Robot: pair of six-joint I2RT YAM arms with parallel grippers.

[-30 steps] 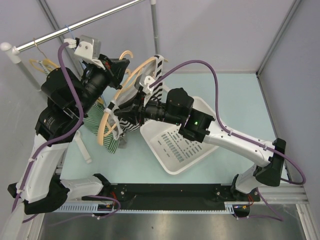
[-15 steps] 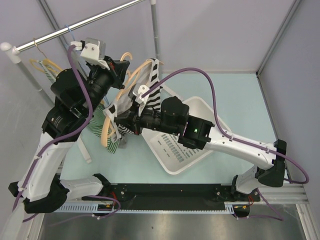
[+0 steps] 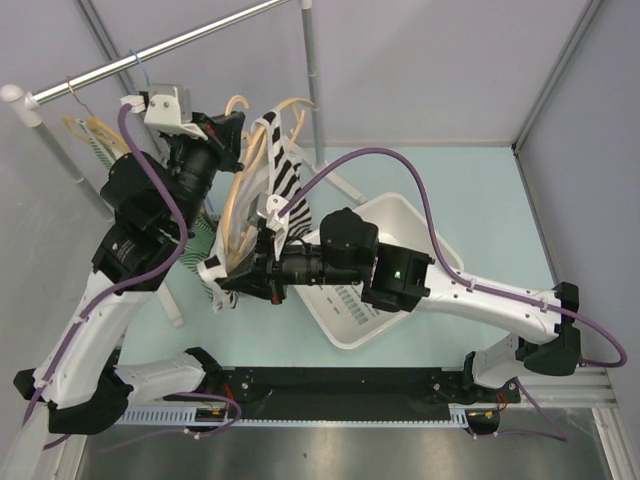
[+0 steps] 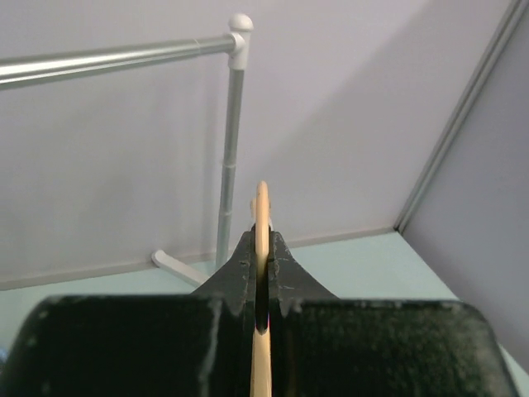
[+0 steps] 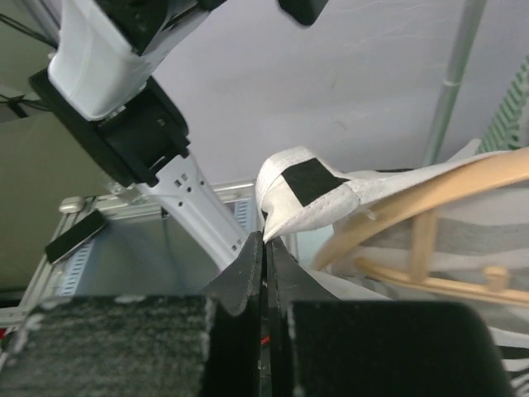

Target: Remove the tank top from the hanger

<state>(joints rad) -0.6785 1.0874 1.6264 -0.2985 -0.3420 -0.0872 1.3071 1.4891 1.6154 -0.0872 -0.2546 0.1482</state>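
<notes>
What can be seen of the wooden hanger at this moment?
The hanger is pale wood with curved arms, a lower bar and short struts. It is held tilted in the air, clamped edge-on in the shut left tool. The black-and-white striped tank top is draped over it.

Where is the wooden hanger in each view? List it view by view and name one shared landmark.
Top external: wooden hanger left of centre, between the two arms.
Left wrist: centre, edge-on, clamped in the left gripper.
Right wrist: right side, with the tank top draped over its end.
Shared landmark: the rack's upright pole.
</notes>
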